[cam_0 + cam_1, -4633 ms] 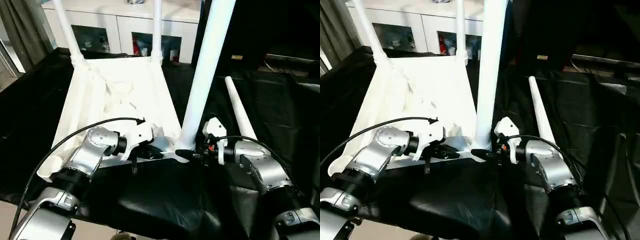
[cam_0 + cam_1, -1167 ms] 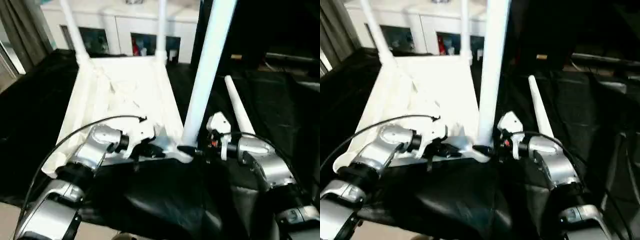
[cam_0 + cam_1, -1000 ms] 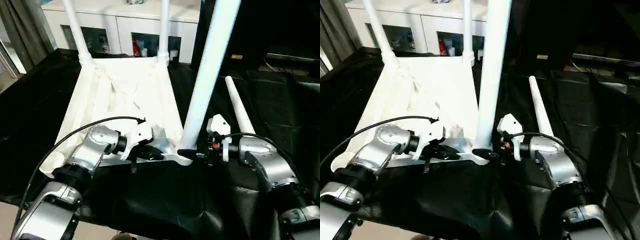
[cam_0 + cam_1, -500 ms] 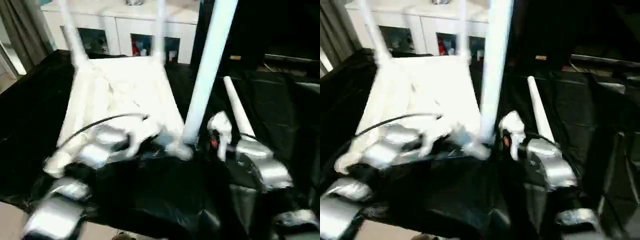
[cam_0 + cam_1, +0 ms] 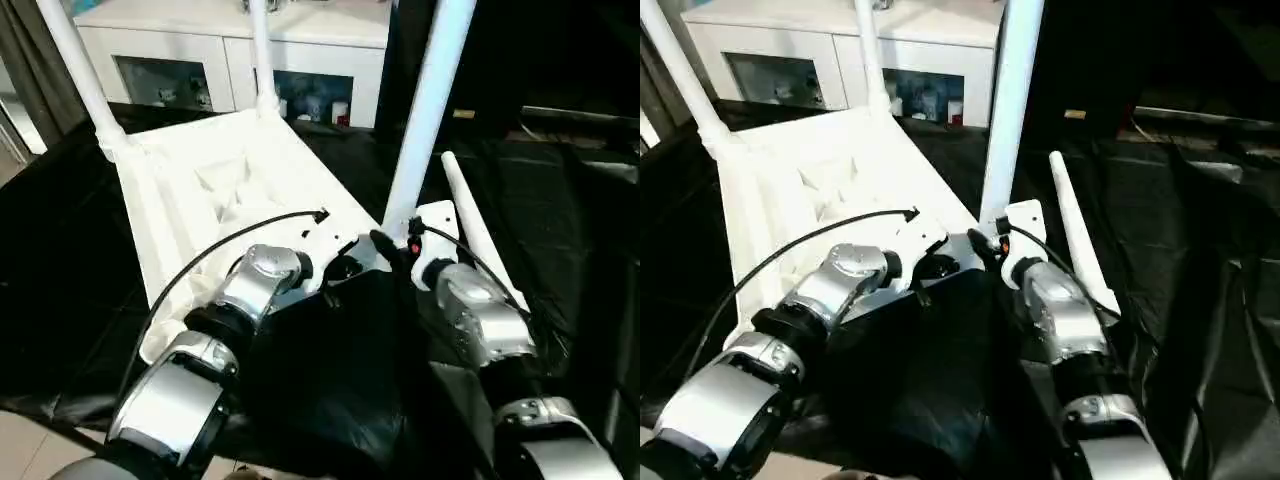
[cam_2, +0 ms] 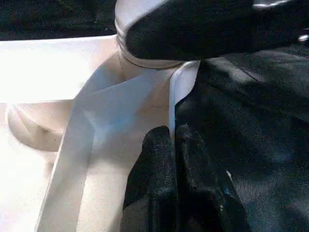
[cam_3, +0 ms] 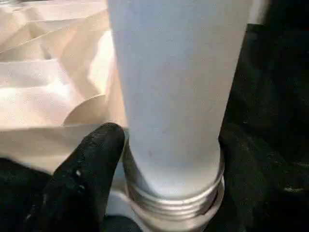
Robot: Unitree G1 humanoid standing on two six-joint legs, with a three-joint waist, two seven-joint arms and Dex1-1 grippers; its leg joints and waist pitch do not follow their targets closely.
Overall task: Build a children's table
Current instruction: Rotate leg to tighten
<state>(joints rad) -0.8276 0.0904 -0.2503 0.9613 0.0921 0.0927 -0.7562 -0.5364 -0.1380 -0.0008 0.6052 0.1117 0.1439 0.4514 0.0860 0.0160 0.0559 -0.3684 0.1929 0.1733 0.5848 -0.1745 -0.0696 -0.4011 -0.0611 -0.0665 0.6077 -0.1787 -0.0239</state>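
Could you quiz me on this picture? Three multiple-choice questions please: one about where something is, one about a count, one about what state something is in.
1. Where does the loose white tapered plastic leg lie?
A. On the black cloth beside the robot's right arm
B. Inside the white cabinet
C. Across the tabletop's middle

2. How many legs stand upright in the upturned white plastic tabletop?
A. One
B. Three
C. Four

3. How is the left gripper?
A. Wide open in the air
B. Shut on the tabletop's thin rim
C. Shut on a loose leg

Answers:
1 A, it lies flat on the cloth, right of the near upright leg.
2 B, two at the far corners, one near the right gripper.
3 B, the left wrist view shows both black fingers pinching the rim.
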